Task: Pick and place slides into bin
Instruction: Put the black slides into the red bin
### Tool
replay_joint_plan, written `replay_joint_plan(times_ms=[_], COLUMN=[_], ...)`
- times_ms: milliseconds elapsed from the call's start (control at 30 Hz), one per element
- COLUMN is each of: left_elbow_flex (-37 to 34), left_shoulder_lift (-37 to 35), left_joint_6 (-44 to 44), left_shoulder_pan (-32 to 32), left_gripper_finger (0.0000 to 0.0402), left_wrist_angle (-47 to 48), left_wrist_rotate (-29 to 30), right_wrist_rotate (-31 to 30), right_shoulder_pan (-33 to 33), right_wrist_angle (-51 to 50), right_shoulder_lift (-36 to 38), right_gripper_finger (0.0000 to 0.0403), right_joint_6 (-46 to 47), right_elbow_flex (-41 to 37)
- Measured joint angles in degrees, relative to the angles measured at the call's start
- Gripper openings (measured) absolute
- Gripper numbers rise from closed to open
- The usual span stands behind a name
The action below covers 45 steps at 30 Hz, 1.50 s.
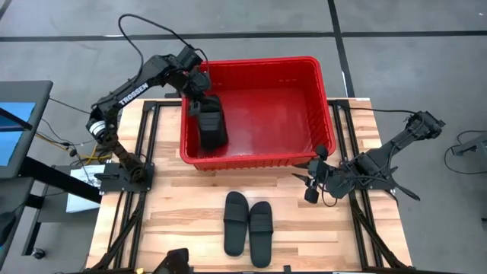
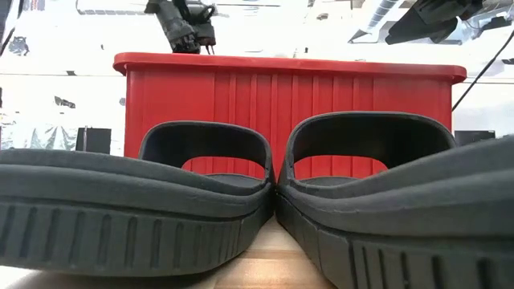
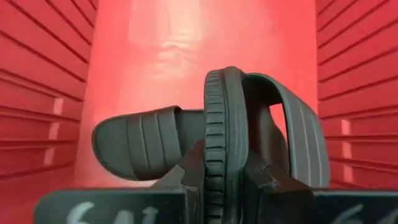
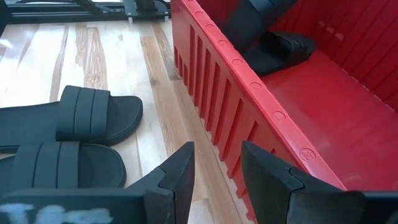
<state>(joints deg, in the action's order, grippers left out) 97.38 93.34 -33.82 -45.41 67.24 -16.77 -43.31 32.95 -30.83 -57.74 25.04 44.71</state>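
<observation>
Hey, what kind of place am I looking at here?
Probably a robotics lab or test workshop: a wooden bench on a grey concrete floor, two mounted robot arms, a red bin and black slides laid out for practice, and exposed ceiling ducts behind.

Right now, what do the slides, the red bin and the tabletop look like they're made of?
Slides: probably molded foam or rubber, matte black, ribbed strap, grooved sole edge.
Bin: plastic, glossy red; floor reflects light, walls molded with ribs.
Tabletop: light wood, visible grain and plank seams.
</observation>
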Motion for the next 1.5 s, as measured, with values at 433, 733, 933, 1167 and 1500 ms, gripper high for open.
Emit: replay_joint_plan(times_ms=[433,733,933,1167,1500], left_elbow_flex=[0.0,0.0,0.0,-0.1,-0.1], left_shoulder_lift=[10.4,11.7,11.7,11.8,11.8], left_joint_6=[-0.2,-2.0,-2.9,-3.1,-4.9], left_shoulder_pan=[-3.4,-3.5,-3.4,-3.4,-3.3], left_gripper_finger=[0.0030,0.0034,0.0050,0.0070,0.0117], left_wrist_angle=[0.5,-1.5,-1.8,-2.3,-2.9], left_wrist_rotate=[5.7,7.5,9.8,11.6,12.7], right_wrist_rotate=[0.0,0.0,0.0,0.0,0.0], right_shoulder_pan=[0.0,0.0,0.0,0.0,0.0], right_wrist_angle=[0.0,0.0,0.0,0.0,0.0], right_shoulder_lift=[0.0,0.0,0.0,0.0,0.0], right_gripper_finger=[0.0123,0.0123,0.0123,0.0123,0.0123], right_joint_6=[0.0,0.0,0.0,0.0,0.0], right_elbow_flex=[0.0,0.0,0.0,0.0,0.0])
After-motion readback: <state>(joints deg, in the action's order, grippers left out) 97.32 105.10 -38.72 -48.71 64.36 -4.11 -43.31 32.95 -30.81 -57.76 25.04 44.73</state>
